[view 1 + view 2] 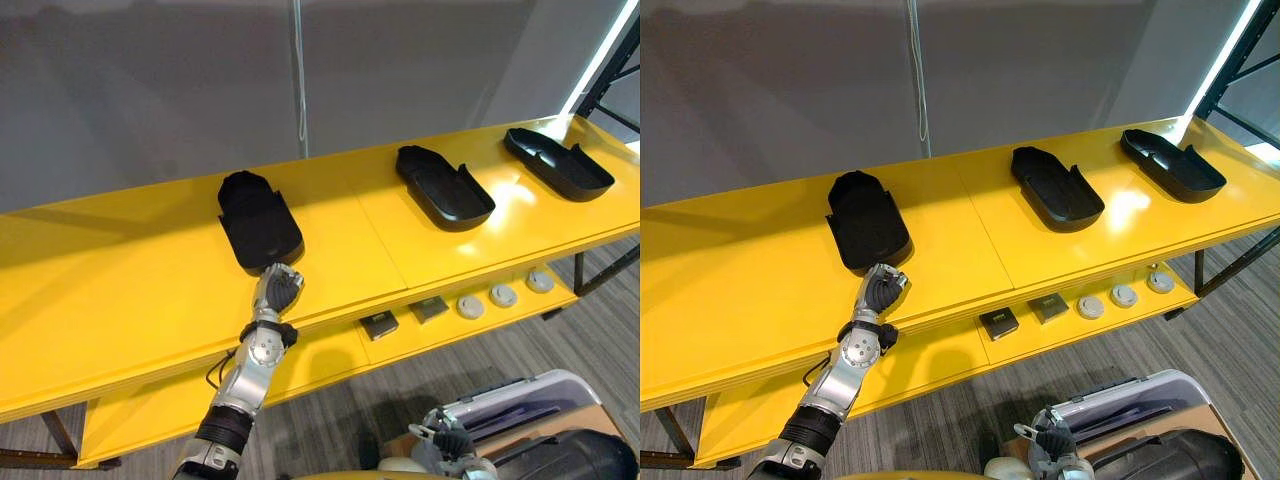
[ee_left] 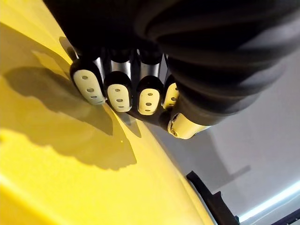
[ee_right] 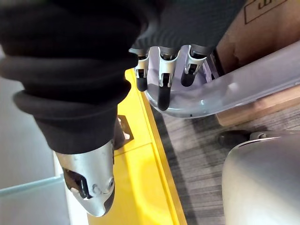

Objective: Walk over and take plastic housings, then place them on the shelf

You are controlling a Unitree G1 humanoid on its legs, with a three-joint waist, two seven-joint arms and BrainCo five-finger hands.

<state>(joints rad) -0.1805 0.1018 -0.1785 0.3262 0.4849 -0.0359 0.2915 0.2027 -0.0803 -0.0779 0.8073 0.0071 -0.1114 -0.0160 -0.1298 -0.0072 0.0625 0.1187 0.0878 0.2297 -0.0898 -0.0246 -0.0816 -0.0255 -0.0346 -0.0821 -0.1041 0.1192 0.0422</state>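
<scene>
Fingers, left hand: bent at the near end of the leftmost housing, tips curled in toward the palm; cannot tell whether they grip.
Right hand: hangs low, fingers slack, empty.
Other housings: flat, well apart, probably spaced for access.
Hidden: contact under housing edge.

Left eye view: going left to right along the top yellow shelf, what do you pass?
Left housing → middle housing → right housing. All three are black and lie apart from each other.
</scene>
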